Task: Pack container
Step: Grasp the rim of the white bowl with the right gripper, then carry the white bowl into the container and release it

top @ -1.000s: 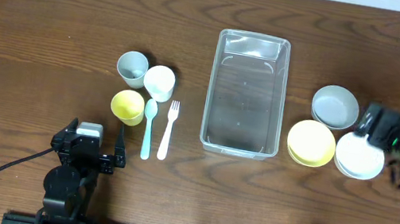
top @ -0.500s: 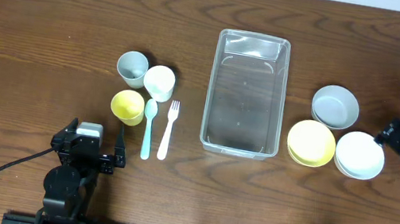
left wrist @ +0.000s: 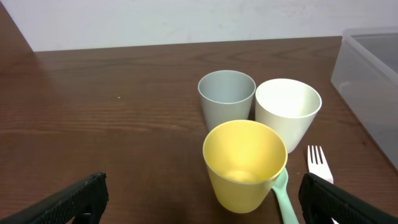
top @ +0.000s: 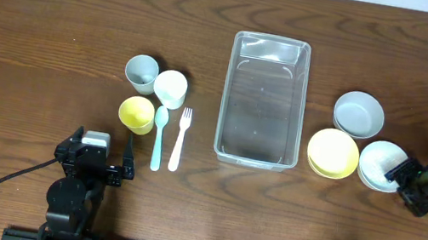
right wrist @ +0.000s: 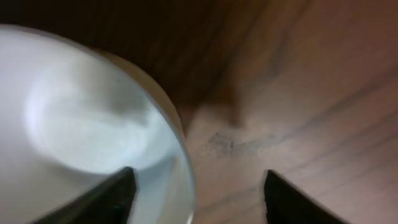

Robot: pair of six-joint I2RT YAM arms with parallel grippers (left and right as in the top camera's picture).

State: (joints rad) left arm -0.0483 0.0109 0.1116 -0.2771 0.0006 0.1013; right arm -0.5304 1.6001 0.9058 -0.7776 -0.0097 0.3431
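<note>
The clear plastic container (top: 262, 99) stands empty at the table's middle; its corner shows in the left wrist view (left wrist: 368, 68). Right of it are a grey bowl (top: 359, 114), a yellow bowl (top: 333, 153) and a white bowl (top: 380, 164). My right gripper (top: 406, 177) is open at the white bowl's right edge, its fingers (right wrist: 196, 196) straddling the rim (right wrist: 93, 118). My left gripper (top: 100, 167) is open and empty (left wrist: 199, 202), just short of the yellow cup (left wrist: 245, 163).
Left of the container are a grey cup (top: 141, 72), a white cup (top: 171, 88), a yellow cup (top: 137, 113), a pale green spoon (top: 159, 137) and a white fork (top: 180, 137). The grey cup (left wrist: 226, 96) and white cup (left wrist: 287, 114) stand behind the yellow one.
My right arm swung from over the white bowl out to the right, then came back low to the bowl's right edge. The left arm has not moved.
</note>
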